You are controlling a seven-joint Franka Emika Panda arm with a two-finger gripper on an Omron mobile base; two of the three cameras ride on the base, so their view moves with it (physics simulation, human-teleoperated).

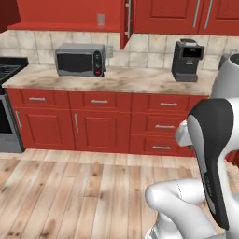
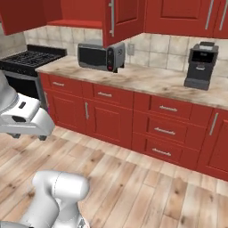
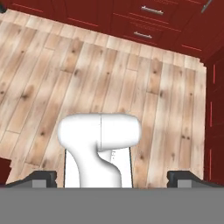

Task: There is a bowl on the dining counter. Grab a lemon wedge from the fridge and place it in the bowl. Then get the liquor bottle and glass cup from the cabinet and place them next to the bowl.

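Note:
An upper red cabinet (image 1: 70, 13) stands open above the microwave, its door (image 1: 126, 23) swung out edge-on. On its shelf stands a small pale glass cup (image 1: 101, 19). The same open cabinet (image 2: 75, 18) shows at the top left of the right base view. My gripper (image 3: 113, 178) is open, with its two dark fingertips (image 3: 43, 177) set wide apart and nothing between them. It points down at the wooden floor (image 3: 109, 78). The bowl, dining counter, lemon wedge, fridge and liquor bottle are out of view.
A silver microwave (image 1: 80, 59) and a black coffee machine (image 1: 187, 60) sit on the marbled counter (image 1: 116, 77) over red drawers with silver handles. A stove (image 1: 8, 70) stands at the left. Wooden floor (image 1: 70, 196) lies open in front of the units.

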